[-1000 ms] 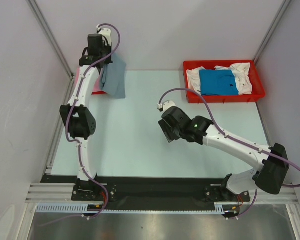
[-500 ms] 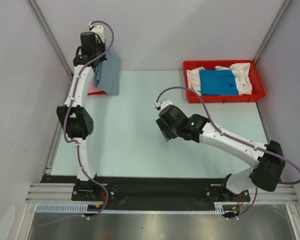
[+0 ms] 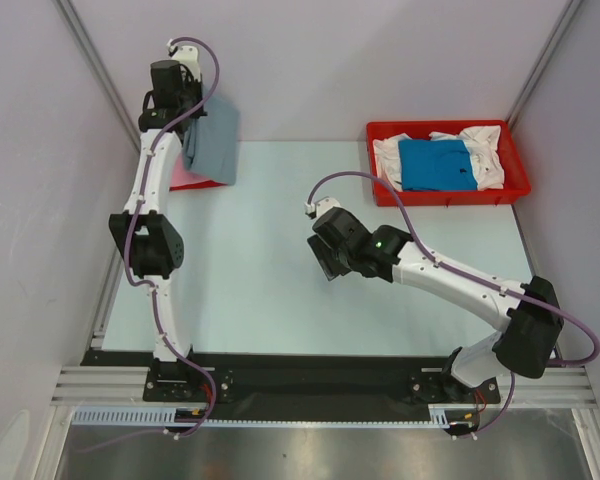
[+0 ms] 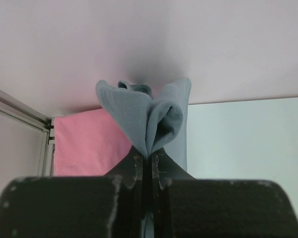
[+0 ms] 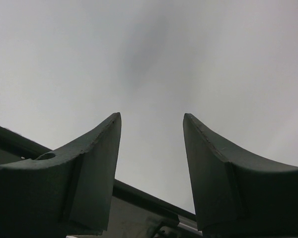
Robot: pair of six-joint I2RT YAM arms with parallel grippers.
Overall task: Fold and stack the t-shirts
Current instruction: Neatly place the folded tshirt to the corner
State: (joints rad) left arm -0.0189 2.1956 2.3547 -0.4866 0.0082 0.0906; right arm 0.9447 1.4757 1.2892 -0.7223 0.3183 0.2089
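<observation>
At the far left corner of the pale green tabletop point(image 3: 280, 290), the left jaws are closed on a bunched fold of the slate grey soft cloth t-shirt point(image 4: 139, 116). In the left wrist view the gathered cloth rises in two rounded lobes just past the fingertips. In the overhead view the rest hangs as a loose panel beside the arm. Behind and below these jaws a flat pink cloth t-shirt point(image 4: 87, 144) lies on the tabletop against the left frame, with a strip of red cloth point(image 3: 208, 184) showing at its near edge. Whether the hanging grey hem touches the pink one cannot be told. The right jaws stand open and empty over the middle of the tabletop, well apart from any cloth, and face the bare tabletop in their own view. Far to the right of them, a rectangular red plastic tray point(image 3: 445, 198) at the far right corner holds a crumpled white t-shirt point(image 3: 485, 145) with a bright blue t-shirt point(image 3: 435, 165) laid flat on top.
</observation>
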